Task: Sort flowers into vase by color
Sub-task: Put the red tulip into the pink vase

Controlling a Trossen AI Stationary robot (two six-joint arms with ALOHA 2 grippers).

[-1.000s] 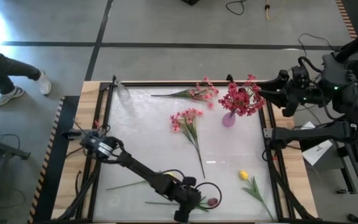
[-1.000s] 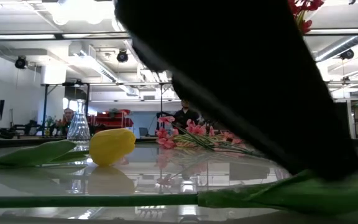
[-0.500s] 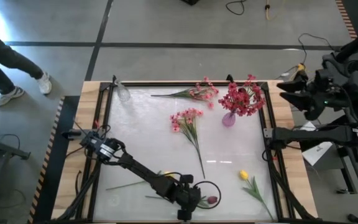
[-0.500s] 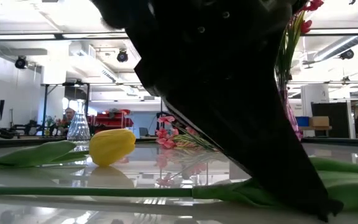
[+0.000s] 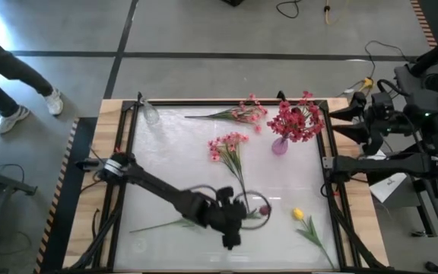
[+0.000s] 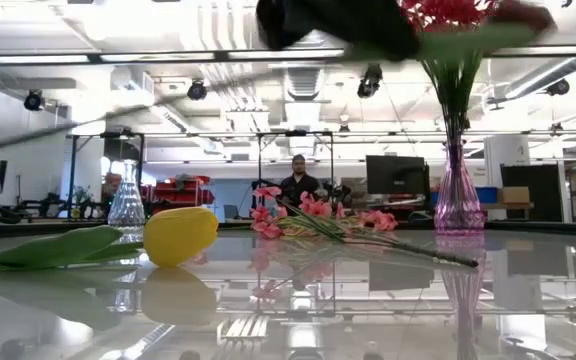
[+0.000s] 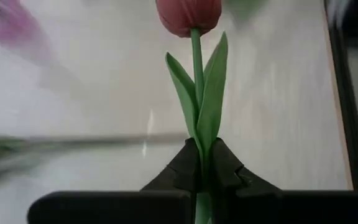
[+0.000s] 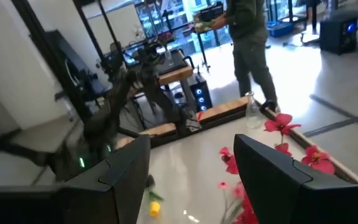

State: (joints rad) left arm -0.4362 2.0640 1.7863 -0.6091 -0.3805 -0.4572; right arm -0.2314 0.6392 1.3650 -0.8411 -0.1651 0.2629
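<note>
From where I stand, the left gripper [image 5: 243,214] is over the table's near middle, around six o'clock from the pink vase [image 5: 279,145], and it is pinched tight on the stem of a dark maroon tulip [image 7: 188,12]; the wrist camera shows the two fingers [image 7: 187,165] meeting on the green stalk just below its leaves, with the bud standing clear ahead. Gripping high on the stem like that keeps the blossom free, which I judge suits feeding the stalk into a narrow neck. The pink vase sits toward two o'clock on the table and already carries the red blossom sprays [image 5: 296,119], so a dark red bud plausibly belongs there. An empty clear vase [image 5: 150,114] stands at about ten o'clock. Two pink sprays [image 5: 229,146] lie flat near the centre and toward twelve, unsorted, and a yellow tulip [image 5: 298,215] lies at four o'clock. The right gripper [image 8: 191,177] waits off the table's edge at three o'clock, its fingers spread wide and empty.
</note>
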